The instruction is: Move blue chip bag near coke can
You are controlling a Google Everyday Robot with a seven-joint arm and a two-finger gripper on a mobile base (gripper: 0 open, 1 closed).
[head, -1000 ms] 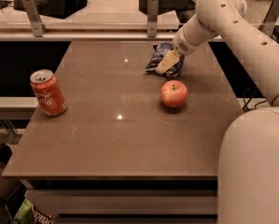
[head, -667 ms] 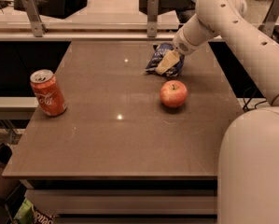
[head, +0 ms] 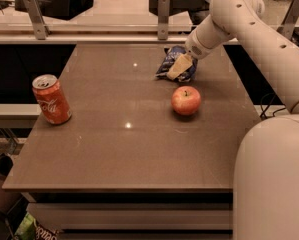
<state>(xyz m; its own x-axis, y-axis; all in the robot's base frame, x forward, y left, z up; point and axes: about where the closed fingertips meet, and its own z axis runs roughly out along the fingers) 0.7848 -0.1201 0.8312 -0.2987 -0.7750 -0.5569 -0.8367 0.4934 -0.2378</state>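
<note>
Blue chip bag point(head: 170, 59) at far right of desk point(head: 129, 154), just beyond apple point(head: 186, 100). Coke can point(head: 51, 99) well apart, at left edge. Gripper point(head: 179, 67) down on bag; jaws apart or clamped, cannot tell. Judgement: pinch crinkled foil firmly, lift clear of apple, carry left, set down beside can without knocking it.

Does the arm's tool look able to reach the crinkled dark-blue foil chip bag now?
Probably yes: the tool sits right at the blue foil bag; the round red apple lies apart, nearer the camera, not between them.
</note>
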